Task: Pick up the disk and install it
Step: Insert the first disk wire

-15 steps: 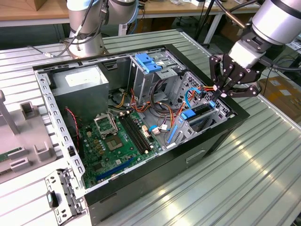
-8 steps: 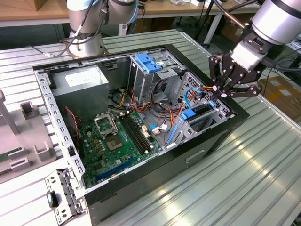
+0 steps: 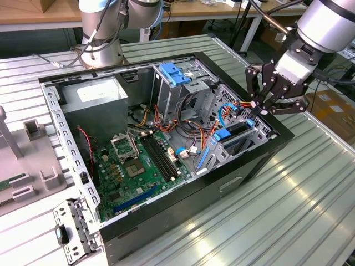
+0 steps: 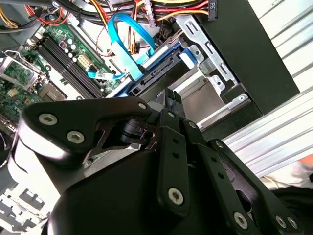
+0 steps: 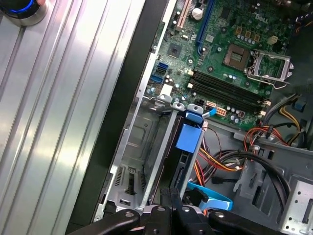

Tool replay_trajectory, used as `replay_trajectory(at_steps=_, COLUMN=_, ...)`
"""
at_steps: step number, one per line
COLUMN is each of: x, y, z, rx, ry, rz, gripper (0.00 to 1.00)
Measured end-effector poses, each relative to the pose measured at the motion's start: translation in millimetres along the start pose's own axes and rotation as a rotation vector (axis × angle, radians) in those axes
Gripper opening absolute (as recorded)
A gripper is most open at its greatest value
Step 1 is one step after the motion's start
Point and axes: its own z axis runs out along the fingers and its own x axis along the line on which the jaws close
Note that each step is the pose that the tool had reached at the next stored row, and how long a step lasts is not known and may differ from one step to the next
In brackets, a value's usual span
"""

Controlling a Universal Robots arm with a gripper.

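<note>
Gripper (image 3: 258, 106) hangs over the corner of the open case (image 3: 249, 166) that lies nearest the exterior view's right. Its fingers are drawn closed together. In both wrist views the tips (image 4: 169, 98) (image 5: 171, 198) meet at the near end of the disk. Whether they press on it cannot be told.

Disk (image 3: 236, 133) stands on edge in the metal drive bay (image 5: 142, 142) directly below the gripper, blue rails along its sides. In the second wrist view its dark connector edge (image 4: 151, 73) lies just ahead of the fingertips. In the first wrist view its blue tab (image 5: 188, 137) sits at the end far from the gripper.

A light-blue flat cable (image 4: 124, 24) loops just beside the disk, among orange, yellow and black wires. The motherboard (image 3: 133, 166) lies on the case floor beyond the disk from the gripper. The grey power supply (image 3: 94, 100) sits well apart from the gripper, at the far corner of the case.

The case rests on a ribbed metal table (image 3: 288, 210)
</note>
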Motion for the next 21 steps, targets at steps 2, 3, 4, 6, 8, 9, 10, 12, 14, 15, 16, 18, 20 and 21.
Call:
replay_trajectory(at_steps=2, x=0.0, y=0.0, z=0.0, rx=-0.0017, ry=-0.0001, rz=-0.017, gripper=0.11)
replay_trajectory(at_steps=3, x=0.0, y=0.0, z=0.0, rx=-0.0025, ry=-0.0002, rz=-0.025, gripper=0.11)
replay_trajectory(at_steps=4, x=0.0, y=0.0, z=0.0, rx=-0.0032, ry=-0.0002, rz=-0.032, gripper=0.11)
replay_trajectory(at_steps=6, x=0.0, y=0.0, z=0.0, rx=-0.0052, ry=-0.0003, rz=-0.053, gripper=0.11)
replay_trajectory(at_steps=8, x=0.0, y=0.0, z=-0.1, rx=-0.0068, ry=-0.0003, rz=-0.068, gripper=0.11)
replay_trajectory(at_steps=9, x=0.0, y=0.0, z=0.0, rx=-0.0080, ry=-0.0005, rz=-0.081, gripper=0.11)
replay_trajectory(at_steps=10, x=0.0, y=0.0, z=0.0, rx=-0.0086, ry=-0.0006, rz=-0.088, gripper=0.11)
replay_trajectory(at_steps=12, x=0.0, y=0.0, z=0.0, rx=-0.0104, ry=-0.0007, rz=-0.106, gripper=0.11)
replay_trajectory(at_steps=14, x=0.0, y=0.0, z=0.0, rx=-0.0118, ry=-0.0008, rz=-0.120, gripper=0.11)
replay_trajectory(at_steps=15, x=0.0, y=0.0, z=0.0, rx=-0.0130, ry=-0.0009, rz=-0.132, gripper=0.11)
replay_trajectory(at_steps=16, x=0.0, y=0.0, z=0.0, rx=-0.0137, ry=-0.0010, rz=-0.139, gripper=0.11)
replay_trajectory(at_steps=18, x=0.0, y=0.0, z=0.0, rx=-0.0153, ry=-0.0011, rz=-0.156, gripper=0.11)
replay_trajectory(at_steps=20, x=0.0, y=0.0, z=0.0, rx=-0.0167, ry=-0.0012, rz=-0.170, gripper=0.11)
replay_trajectory(at_steps=21, x=0.0, y=0.0, z=0.0, rx=-0.0176, ry=-0.0012, rz=-0.179, gripper=0.11)
